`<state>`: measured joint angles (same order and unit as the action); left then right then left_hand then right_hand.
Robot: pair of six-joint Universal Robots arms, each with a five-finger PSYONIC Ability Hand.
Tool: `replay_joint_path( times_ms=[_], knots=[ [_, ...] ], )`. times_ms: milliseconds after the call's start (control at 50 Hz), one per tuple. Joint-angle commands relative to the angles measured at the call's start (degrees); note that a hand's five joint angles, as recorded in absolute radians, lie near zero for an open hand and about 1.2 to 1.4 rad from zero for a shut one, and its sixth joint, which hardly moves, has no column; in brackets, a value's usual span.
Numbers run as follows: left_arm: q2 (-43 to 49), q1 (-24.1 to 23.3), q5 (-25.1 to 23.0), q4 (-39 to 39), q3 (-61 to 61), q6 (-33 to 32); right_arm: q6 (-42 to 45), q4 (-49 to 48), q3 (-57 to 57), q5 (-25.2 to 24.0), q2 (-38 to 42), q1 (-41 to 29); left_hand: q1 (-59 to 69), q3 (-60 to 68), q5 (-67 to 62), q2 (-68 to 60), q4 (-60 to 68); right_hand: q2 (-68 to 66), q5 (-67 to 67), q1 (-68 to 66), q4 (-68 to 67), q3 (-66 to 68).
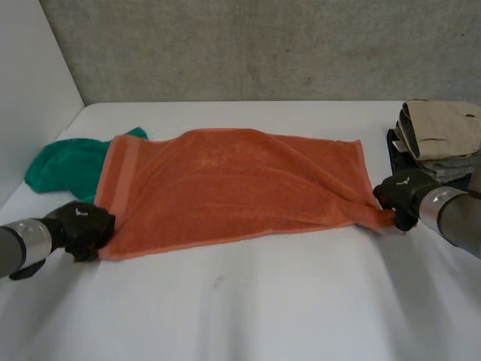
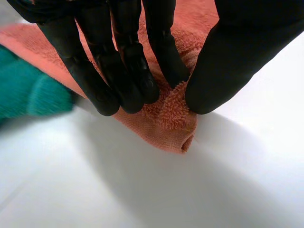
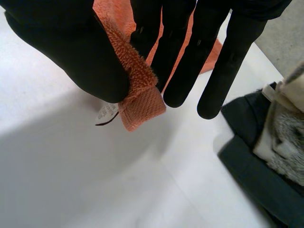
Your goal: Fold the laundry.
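The left robot hand [image 1: 84, 226] pinches the near left corner of the orange towel [image 1: 225, 188]; the right robot hand [image 1: 402, 194] pinches its near right corner. Its long axis runs left to right across the counter [image 1: 263, 308].

A rectangular orange terry towel [image 1: 233, 188] lies spread lengthwise across the white table's [image 1: 240, 308] middle, its left end over a crumpled green cloth [image 1: 60, 165] near the left edge. A stack of folded beige and dark garments [image 1: 440, 139] sits at the right edge, just beyond the towel. The left hand [image 1: 84, 228] pinches the towel's near left corner, the right hand [image 1: 402, 194] its near right corner.
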<state>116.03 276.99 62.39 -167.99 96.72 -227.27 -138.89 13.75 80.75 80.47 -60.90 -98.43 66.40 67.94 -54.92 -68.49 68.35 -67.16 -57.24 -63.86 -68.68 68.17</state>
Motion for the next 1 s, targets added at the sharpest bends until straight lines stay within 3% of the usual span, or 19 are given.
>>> replay_joint_path(
  times_ms=[20,100,160,240,300,400,480,560,780,940,960,980,1000],
  knots=[
    [-8.62,2.58,3.0,13.28,5.84,-7.83,9.93,10.57,2.22,-3.83,-5.72,3.51,13.6,12.06,-15.08,-11.51,11.65,-12.84,-12.76,-16.14,-11.32,11.83],
    [-15.2,4.08,4.67,21.8,9.53,-14.85,25.72,27.25,2.05,-4.62,-6.69,7.54,13.6,12.06,-15.08,-11.51,11.65,-12.84,-12.76,-16.14,-11.32,11.83],
    [-17.5,4.17,4.85,24.1,10.24,-17.68,30.25,30.19,0.65,-3.92,-6.6,8.17,13.6,12.06,-15.08,-11.51,11.65,-12.84,-12.76,-16.14,-11.32,11.83],
    [-18.3,3.47,4.94,23.15,8.49,-19.01,27.02,27.13,-1.38,-3.39,-5.81,7.64,13.6,12.06,-15.08,-11.51,11.65,-12.84,-12.76,-16.14,-11.32,11.83],
    [-16.19,0.84,5.72,20.77,4.37,-15.68,22.45,22.91,-3.05,-3.22,-4.67,6.94,13.6,12.06,-15.08,-11.51,11.65,-12.84,-12.76,-16.14,-11.32,11.83],
    [-9.87,-4.26,8.18,16.82,-6.17,-5.84,14.8,15.27,-6.65,-2.69,-0.81,4.48,13.6,12.06,-15.08,-11.51,11.65,-12.84,-12.76,-16.14,-11.32,11.83],
    [-1.54,-8.3,12.04,12.26,-18.81,2.07,7.08,7.02,-11.21,1.08,3.58,2.29,13.6,12.06,-15.08,-11.51,11.65,-12.84,-12.76,-16.14,-11.32,11.83],
    [5.67,-10.41,16.26,9.88,-29.09,5.6,2.59,0.25,-15.16,5.03,7.88,1.06,13.6,12.06,-15.08,-11.51,11.65,-12.84,-12.76,-16.14,-11.32,11.83],
    [20.54,-14.28,21.98,3.3,-50.47,6.04,0.29,-14.09,-25.18,8.38,17.64,-1.93,13.6,12.06,-15.08,-11.51,11.65,-12.84,-12.76,-16.14,-11.32,11.83],
    [25.82,-15.95,23.04,-2.95,-56.37,6.04,1.51,-14.72,-34.32,11.28,25.82,-4.39,13.6,12.06,-15.08,-11.51,11.65,-12.84,-12.76,-16.14,-11.32,11.83],
    [26.26,-16.05,23.04,-3.31,-56.55,6.22,1.69,-14.8,-35.12,11.63,26.44,-4.49,13.6,12.06,-15.08,-11.51,11.65,-5.82,-5.75,-9.13,-4.31,4.82],
    [26.7,-16.31,22.87,-3.75,-56.73,6.22,1.78,-14.72,-35.83,12.16,26.97,-4.66,13.6,12.06,-15.08,-11.51,11.65,12.4,12.47,9.09,13.91,-13.41],
    [27.31,-17.01,22.52,-4.62,-56.47,5.87,2.04,-14.54,-36.79,13.64,27.76,-4.92,-3.53,-5.08,2.05,5.62,-5.48,57.16,57.24,53.86,58.68,-58.17]
  ],
)
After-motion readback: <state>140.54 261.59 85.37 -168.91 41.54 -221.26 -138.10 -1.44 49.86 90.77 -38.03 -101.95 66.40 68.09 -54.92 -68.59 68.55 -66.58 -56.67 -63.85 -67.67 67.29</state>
